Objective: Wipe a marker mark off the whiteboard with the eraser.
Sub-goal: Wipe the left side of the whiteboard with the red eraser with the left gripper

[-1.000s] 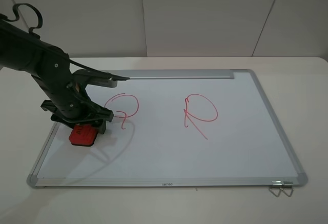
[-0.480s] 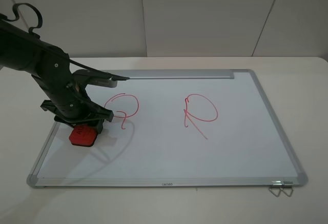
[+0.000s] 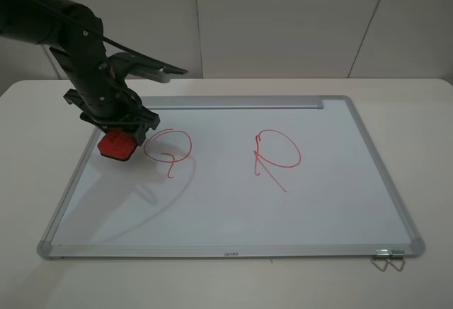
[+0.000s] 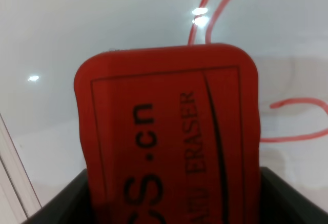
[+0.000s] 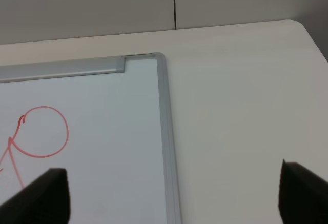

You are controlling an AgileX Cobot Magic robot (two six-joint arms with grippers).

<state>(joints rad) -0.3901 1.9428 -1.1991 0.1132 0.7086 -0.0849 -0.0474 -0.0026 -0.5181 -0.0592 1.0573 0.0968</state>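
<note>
Your left gripper [image 3: 117, 129] pinches the small red oblong eraser [image 3: 116, 146] over the left part of the large silver-framed whiteboard [image 3: 233, 213], just beside the red round Q-like marker mark [image 3: 168, 149].
Only your left wrist view shows the eraser's black lettering [image 4: 148, 147] clearly; from the high camera the black arm [image 3: 78, 33] covers most of it. Only your right wrist view shows your right gripper [image 5: 177, 196], fingers spread wide, with the board's far right corner and the red P-like loop [image 5: 43, 131] ahead of it.
</note>
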